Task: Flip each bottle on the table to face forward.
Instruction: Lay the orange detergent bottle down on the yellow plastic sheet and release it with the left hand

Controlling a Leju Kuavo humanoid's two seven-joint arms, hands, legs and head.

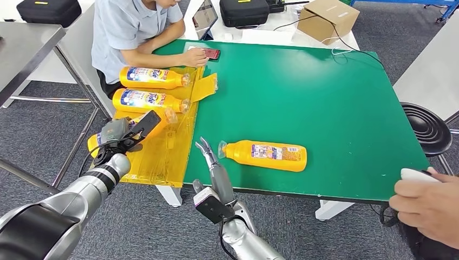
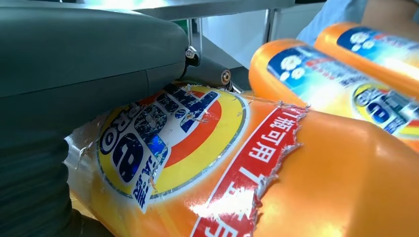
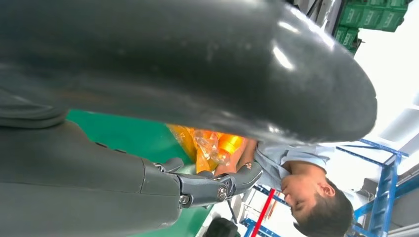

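Observation:
Several yellow detergent bottles lie on their sides. Two of them lie on a clear yellow tray at the table's left edge, blue labels up. My left hand grips a third bottle at the tray's near end. Its torn front label sits just under my left hand. A fourth bottle lies on the green table, back label up, cap towards my right hand. That hand is open, fingers stretched out well above the table. The right hand's fingers hold nothing.
A person sits at the table's far left corner with a hand on a red phone. Another person's hand holds a white object at the near right corner. A black stool stands right of the table. A cardboard box sits behind the table.

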